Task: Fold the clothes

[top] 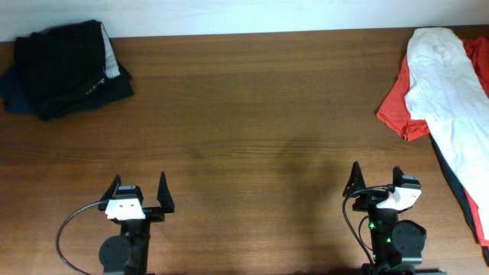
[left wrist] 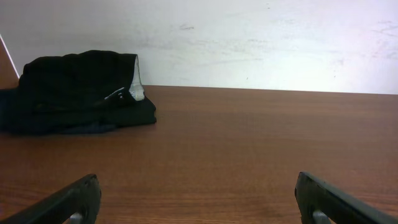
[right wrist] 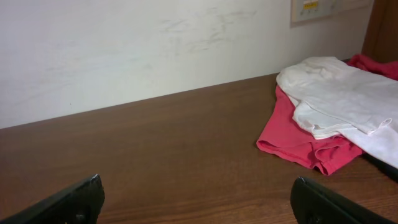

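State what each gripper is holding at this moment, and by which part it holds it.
Nothing is held. The left gripper and right gripper both stand open, well apart from the white shirt.

Jaws of right gripper (right wrist: 198,199) spread wide; only its two dark fingers (right wrist: 74,202) show, at bottom L and bottom R corners. Brown wood table (right wrist: 155,149) runs ahead of the tips to a scuffed white wall (right wrist: 124,50). Ahead and to the R of the R finger: white shirt (right wrist: 336,93), crumpled, lying on top of a red garment (right wrist: 292,140). Red fabric pokes out on the side toward the L finger, and again behind the shirt. Both lie well beyond the tips, apart from either finger. Beige wall plate (right wrist: 317,9) w/ yellow mark sits above the shirt. Dark strip (right wrist: 387,167) under shirt at far R edge, can't tell what.
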Controlling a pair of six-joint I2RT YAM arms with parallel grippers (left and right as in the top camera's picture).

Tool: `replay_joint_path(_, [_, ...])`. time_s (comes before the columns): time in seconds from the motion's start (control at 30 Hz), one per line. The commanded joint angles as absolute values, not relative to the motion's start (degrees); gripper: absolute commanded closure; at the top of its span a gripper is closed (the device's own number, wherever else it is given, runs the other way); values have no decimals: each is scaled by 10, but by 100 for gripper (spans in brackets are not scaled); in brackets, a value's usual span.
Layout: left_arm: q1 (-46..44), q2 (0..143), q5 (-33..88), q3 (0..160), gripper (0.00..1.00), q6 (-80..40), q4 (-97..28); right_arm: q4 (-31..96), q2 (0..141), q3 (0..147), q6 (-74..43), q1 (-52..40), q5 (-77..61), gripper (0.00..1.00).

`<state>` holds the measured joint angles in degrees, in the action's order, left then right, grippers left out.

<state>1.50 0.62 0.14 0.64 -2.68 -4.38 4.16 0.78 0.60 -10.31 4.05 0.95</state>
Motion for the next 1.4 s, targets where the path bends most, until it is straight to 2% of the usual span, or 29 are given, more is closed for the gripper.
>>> replay_joint_path(0.0, [18,4,0,5,1,-30,-48,46,7,3,-99,45,4,1])
replay_joint_path(1.2, [18,4,0,5,1,-30,-48,37,7,3,-99,45,4,1])
replay_joint_path(1.23, [18,4,0,5,1,-30,-48,8,7,3,-127,45,-18,1])
replay_joint_path(1.3, [18,4,0,5,1,-30,-48,-31,7,3,-265,45,-133,1])
replay_joint_path(1.37, [18,4,0,5,1,-30,-48,-18,7,3,-370,45,-252,1])
